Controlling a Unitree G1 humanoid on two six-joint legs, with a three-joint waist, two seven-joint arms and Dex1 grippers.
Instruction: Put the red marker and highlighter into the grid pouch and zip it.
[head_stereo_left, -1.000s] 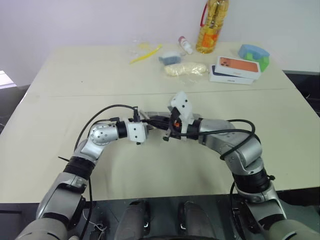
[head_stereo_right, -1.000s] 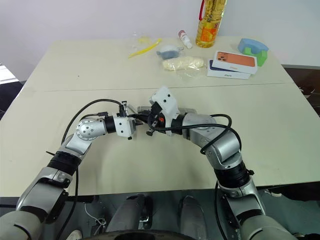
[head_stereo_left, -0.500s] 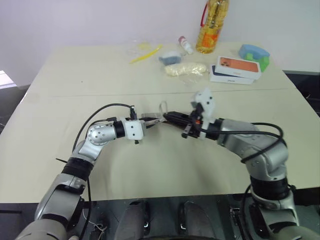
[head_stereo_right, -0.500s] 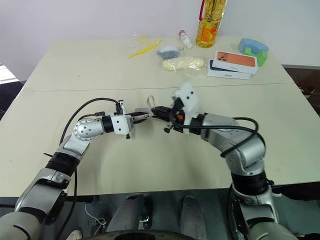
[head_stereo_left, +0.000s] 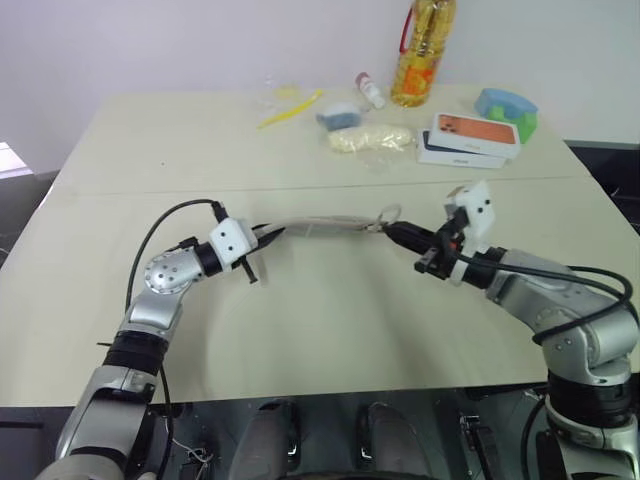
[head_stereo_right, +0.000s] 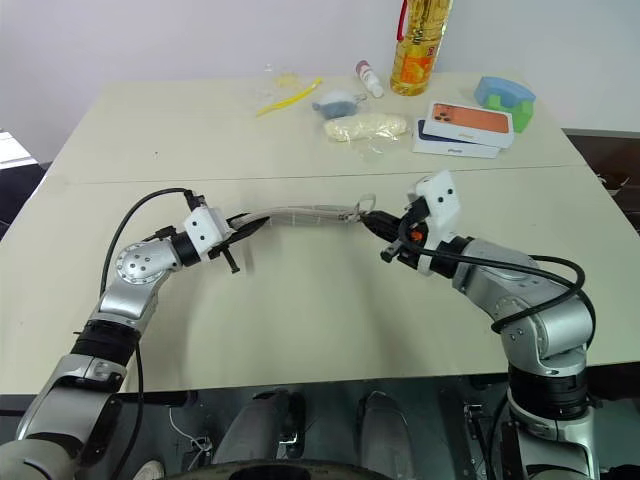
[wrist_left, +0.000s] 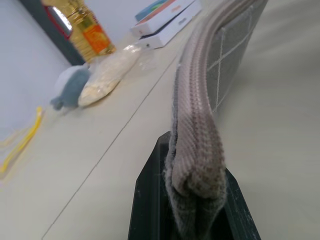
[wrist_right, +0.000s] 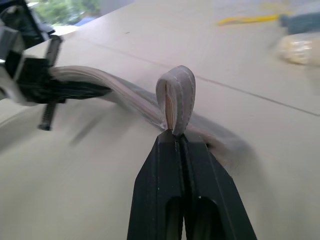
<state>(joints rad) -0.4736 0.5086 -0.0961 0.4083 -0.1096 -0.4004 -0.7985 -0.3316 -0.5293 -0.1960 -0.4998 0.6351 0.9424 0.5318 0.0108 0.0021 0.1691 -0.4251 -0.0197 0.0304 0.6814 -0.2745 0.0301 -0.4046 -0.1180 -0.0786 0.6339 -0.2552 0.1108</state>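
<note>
From the head views, the grid pouch hangs stretched edge-on above the table, between the left gripper and the right gripper, each clamped on one end. The marker and highlighter are likely inside, though that cannot be confirmed.

The left wrist view adds the white grid lines on the grey fabric, its corner pinched between closed black fingers.

The right wrist view shows those fingers shut on a grey fabric loop at the pouch's end.
</note>
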